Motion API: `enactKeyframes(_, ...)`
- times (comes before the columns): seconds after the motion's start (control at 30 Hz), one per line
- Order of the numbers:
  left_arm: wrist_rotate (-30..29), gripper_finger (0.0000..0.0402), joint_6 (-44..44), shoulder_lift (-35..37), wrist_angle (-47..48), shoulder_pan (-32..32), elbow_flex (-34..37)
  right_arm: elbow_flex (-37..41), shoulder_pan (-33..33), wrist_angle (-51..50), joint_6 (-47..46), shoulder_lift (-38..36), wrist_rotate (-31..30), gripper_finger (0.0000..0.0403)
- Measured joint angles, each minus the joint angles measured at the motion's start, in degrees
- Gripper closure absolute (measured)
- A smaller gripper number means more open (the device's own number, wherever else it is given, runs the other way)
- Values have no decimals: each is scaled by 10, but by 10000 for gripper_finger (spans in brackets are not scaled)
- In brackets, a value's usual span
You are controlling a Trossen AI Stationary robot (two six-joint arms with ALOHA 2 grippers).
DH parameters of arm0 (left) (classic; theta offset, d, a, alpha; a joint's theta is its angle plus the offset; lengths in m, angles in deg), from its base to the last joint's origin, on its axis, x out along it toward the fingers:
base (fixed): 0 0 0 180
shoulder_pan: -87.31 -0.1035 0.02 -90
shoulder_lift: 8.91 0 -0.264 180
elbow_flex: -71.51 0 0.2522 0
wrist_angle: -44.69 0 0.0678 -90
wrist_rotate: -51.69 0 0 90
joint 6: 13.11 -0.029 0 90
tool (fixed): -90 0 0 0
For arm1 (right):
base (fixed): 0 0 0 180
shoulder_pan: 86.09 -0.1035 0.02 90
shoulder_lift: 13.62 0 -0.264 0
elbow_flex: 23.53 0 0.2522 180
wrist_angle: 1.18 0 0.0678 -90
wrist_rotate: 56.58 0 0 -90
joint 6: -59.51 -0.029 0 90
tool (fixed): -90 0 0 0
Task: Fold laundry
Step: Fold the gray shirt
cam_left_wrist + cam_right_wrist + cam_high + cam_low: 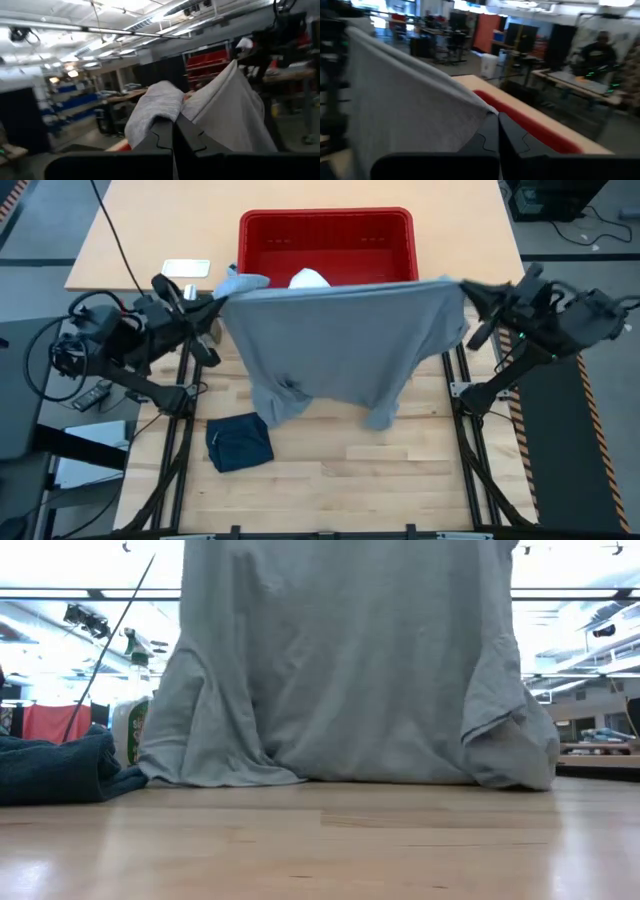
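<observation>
The left claw (218,304) is clenched on one top corner of the grey cloth (345,345), lifted above the counter (340,480). Below it, on the counter's left, the dark navy piece (240,442) lies flat and compact, seemingly already folded. The grey cloth hangs stretched between both arms, its lower edge crumpled on the wood; by the look of it, it is only being spread, so its folding is yet to begin. Behind it the red basket (325,228) holds the white crinkly piece (308,279). The right claw (466,290) grips the other top corner, shut on it. The counter is pale wood planks; beyond lies a workshop with benches, ceiling lights and a person seated far off.
</observation>
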Motion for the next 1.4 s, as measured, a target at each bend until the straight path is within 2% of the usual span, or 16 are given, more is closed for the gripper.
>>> enactKeyframes(0.1, 37, 401, -49, -2, 2, -25, -21, 0, 27, 80, 112, -11, -12, 403)
enactKeyframes(0.2, 86, 401, -55, -11, -3, -36, -69, 0, 31, 230, 265, -14, 4, 403)
enactKeyframes(0.27, 91, 401, -39, -23, 4, -35, -104, 0, 23, 331, 354, -12, 17, 403)
enactKeyframes(0.37, 95, 401, 23, -43, 62, -16, -147, 0, -8, 404, 407, -6, 3, 403)
enactKeyframes(0.47, 118, 401, 118, -61, 166, 8, -172, 2, -56, 379, 383, 2, -46, 403)
enactKeyframes(0.57, 142, 401, 246, -76, 281, 40, -167, 15, -106, 293, 281, 11, -75, 403)
enactKeyframes(0.63, 153, 401, 336, -90, 344, 65, -148, 32, -132, 211, 153, 13, -49, 403)
enactKeyframes(0.7, 157, 401, 411, -105, 383, 91, -117, 52, -144, 114, -12, 14, 12, 403)
enactKeyframes(0.8, 161, 401, 510, -126, 385, 133, -54, 96, -137, -21, -264, 21, 114, 403)
enactKeyframes(0.93, 225, 401, 615, -165, 338, 175, 40, 189, -134, -117, -534, 41, 280, 403)
enactKeyframes(1.03, 295, 401, 689, -200, 288, 202, 108, 283, -143, -102, -656, 67, 428, 403)
enactKeyframes(1.17, 373, 401, 781, -239, 186, 237, 189, 403, -161, 8, -744, 109, 610, 403)
enactKeyframes(1.3, 375, 400, 854, -257, 132, 256, 236, 487, -173, 146, -799, 170, 765, 396)
enactKeyframes(1.4, 359, 384, 893, -256, 135, 253, 247, 508, -175, 198, -820, 208, 823, 368)
